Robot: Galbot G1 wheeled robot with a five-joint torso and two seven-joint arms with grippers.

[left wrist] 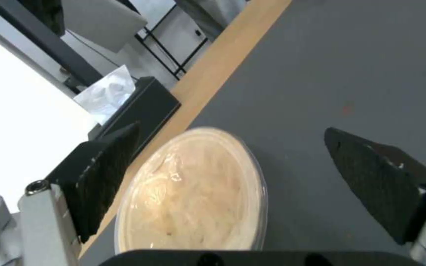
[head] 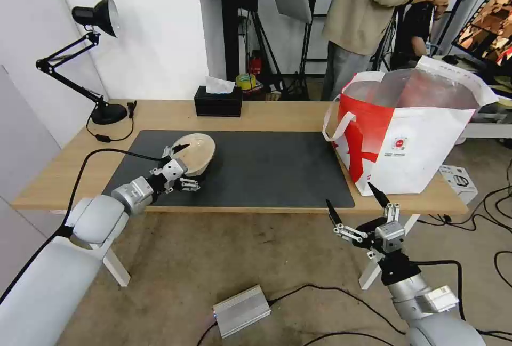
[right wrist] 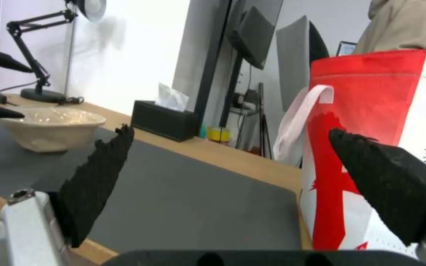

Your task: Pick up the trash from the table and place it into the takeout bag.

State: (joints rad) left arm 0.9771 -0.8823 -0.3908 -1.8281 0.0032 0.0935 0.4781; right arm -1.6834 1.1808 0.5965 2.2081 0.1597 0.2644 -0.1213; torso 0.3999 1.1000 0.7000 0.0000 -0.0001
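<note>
Your left gripper [head: 184, 167], spread wide, straddles the bowl [head: 196, 151] at centre-left; clamp off-centre and its thin rim may buckle or skid. Right gripper [head: 358, 207], released, idles lower right.

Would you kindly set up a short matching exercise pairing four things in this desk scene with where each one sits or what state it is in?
Things:
1. beige bowl
2. takeout bag
3. tissue box
4. right end effector

Places or states:
A. open, below the table's front edge
B. standing at the table's right end
C. on the dark mat, between the open fingers of the left end effector
D. on bare wood at the table's far edge

Pairs: 1-C, 2-B, 3-D, 4-A
</note>
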